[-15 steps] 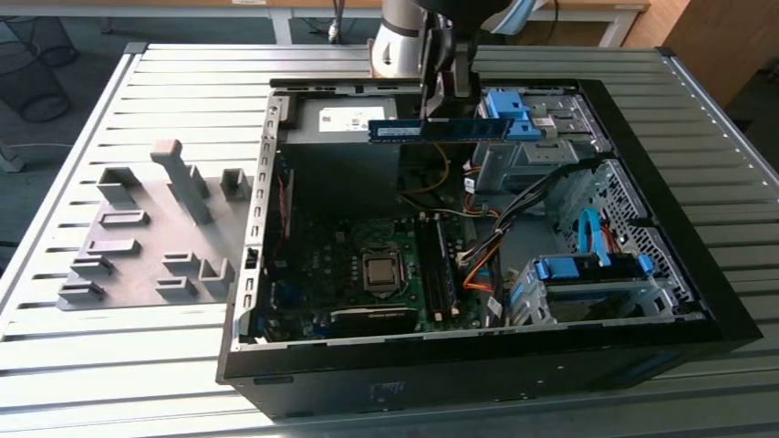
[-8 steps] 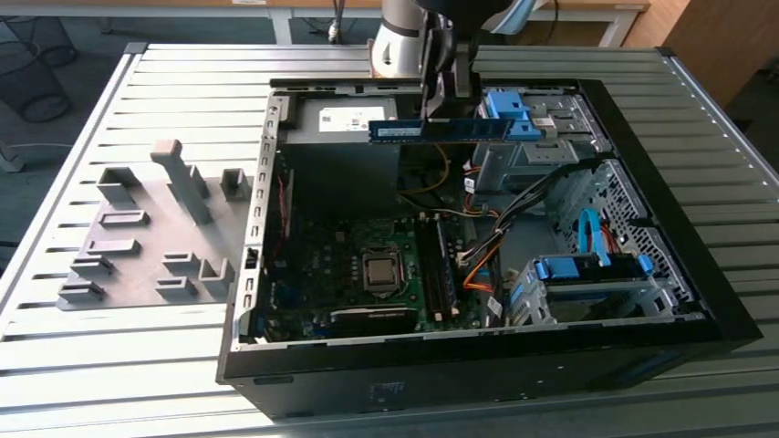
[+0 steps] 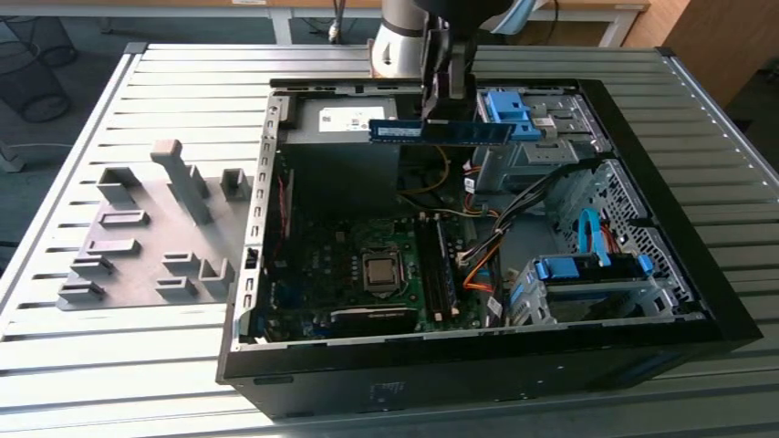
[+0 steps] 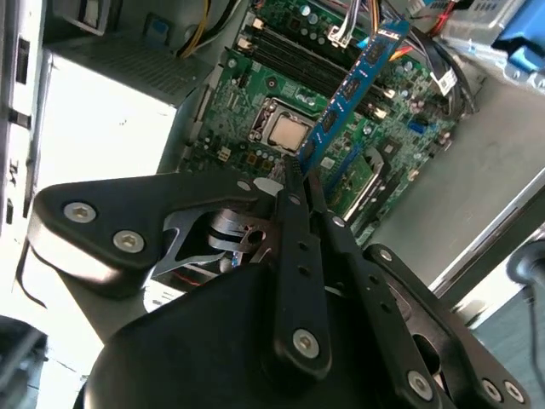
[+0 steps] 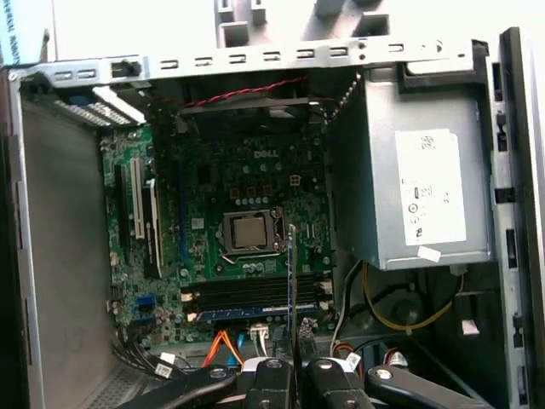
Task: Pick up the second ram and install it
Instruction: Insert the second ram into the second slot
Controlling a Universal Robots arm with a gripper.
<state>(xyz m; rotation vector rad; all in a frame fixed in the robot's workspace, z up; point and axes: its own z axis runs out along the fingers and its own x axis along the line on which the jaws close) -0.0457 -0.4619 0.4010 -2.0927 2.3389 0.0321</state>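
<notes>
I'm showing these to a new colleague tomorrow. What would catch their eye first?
First the blue-green second ram, clamped in the tool and held level over the open computer case. Next comes the motherboard on the case floor, its processor uncovered. Last are the grey holder blocks on the slatted table at the exterior view's left.

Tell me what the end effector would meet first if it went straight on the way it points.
The second ram in the end effector leads and would land first, probably on the memory slots beside the processor socket; depth is unclear.
</notes>
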